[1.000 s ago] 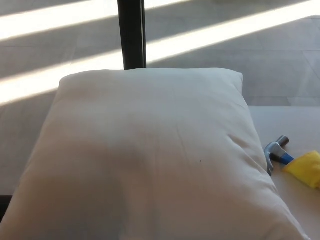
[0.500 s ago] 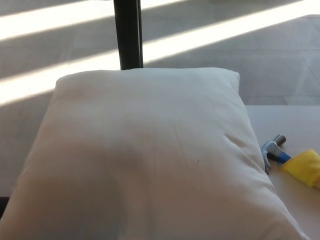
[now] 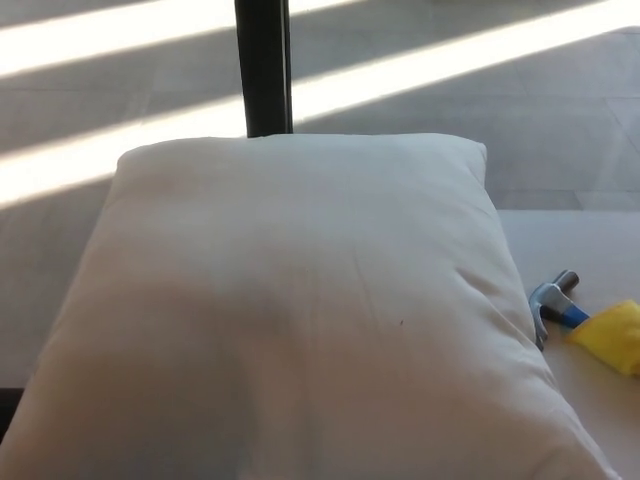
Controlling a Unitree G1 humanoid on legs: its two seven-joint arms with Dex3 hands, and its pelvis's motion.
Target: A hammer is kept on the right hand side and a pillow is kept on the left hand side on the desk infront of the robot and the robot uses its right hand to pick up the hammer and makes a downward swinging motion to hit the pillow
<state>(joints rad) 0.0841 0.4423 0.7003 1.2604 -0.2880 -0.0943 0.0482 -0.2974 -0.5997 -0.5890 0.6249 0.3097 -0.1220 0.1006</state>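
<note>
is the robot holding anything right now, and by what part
Nothing is held. Neither robot hand is in view, and the hammer lies untouched on the desk beside the pillow.

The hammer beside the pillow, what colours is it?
Silver metal head, blue neck, yellow cloth over the handle of the claw hammer, seen in the head view.

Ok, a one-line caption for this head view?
White pillow fills the desk; hammer lies untouched at its right edge, no robot hand in view.
</note>
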